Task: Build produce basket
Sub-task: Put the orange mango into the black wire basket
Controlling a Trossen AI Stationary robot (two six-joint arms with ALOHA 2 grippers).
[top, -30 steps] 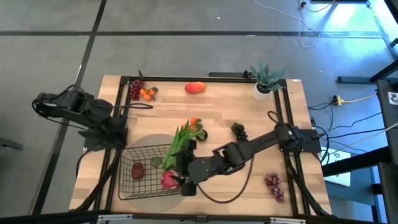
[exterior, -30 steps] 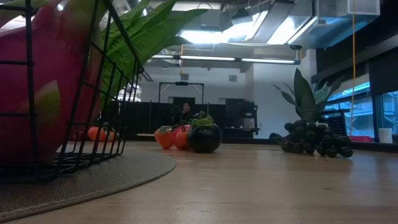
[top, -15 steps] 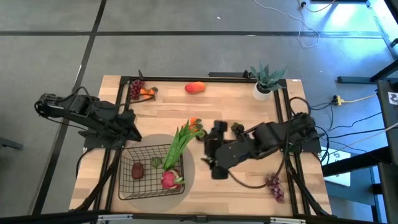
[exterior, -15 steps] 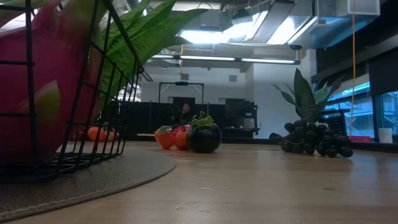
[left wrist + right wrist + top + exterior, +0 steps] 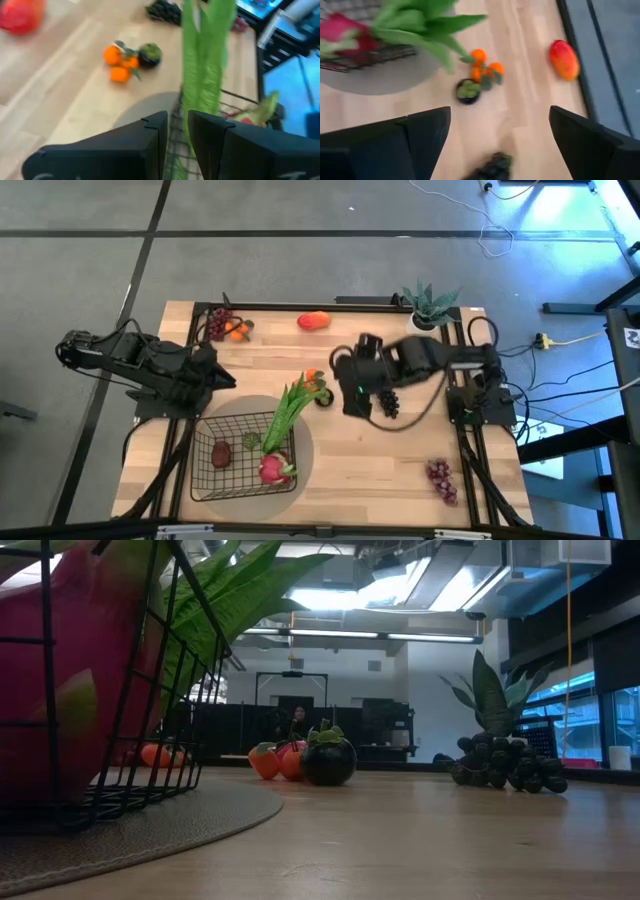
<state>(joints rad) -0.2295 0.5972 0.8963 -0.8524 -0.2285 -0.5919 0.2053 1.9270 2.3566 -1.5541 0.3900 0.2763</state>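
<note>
The black wire basket (image 5: 215, 480) sits on a round grey mat. In it lie the pink dragon fruit (image 5: 272, 470) and two small dark pieces. The green leafy stalks (image 5: 290, 408) lean over its far right rim. My right gripper (image 5: 346, 380) hovers open and empty above the table. It is between the small oranges (image 5: 482, 67) with their dark round fruit (image 5: 467, 91) and the dark grape bunch (image 5: 385, 395). My left gripper (image 5: 222, 377) is slightly open and hangs off the basket's far left corner, holding nothing. The low view shows no gripper.
A red-orange mango (image 5: 314, 321) and a grape bunch with oranges (image 5: 225, 328) lie along the far edge. The potted spiky plant (image 5: 428, 308) stands in the far right corner. Purple grapes (image 5: 441, 478) lie near the right front. Bare wood spans the table's middle and near right.
My right gripper has drawn away from the dragon fruit at the basket's near right corner. It swung toward the far and right side and now sits by the dark grapes. The dragon fruit stayed in the basket. My left gripper has reached rightward toward the basket's far left corner.
</note>
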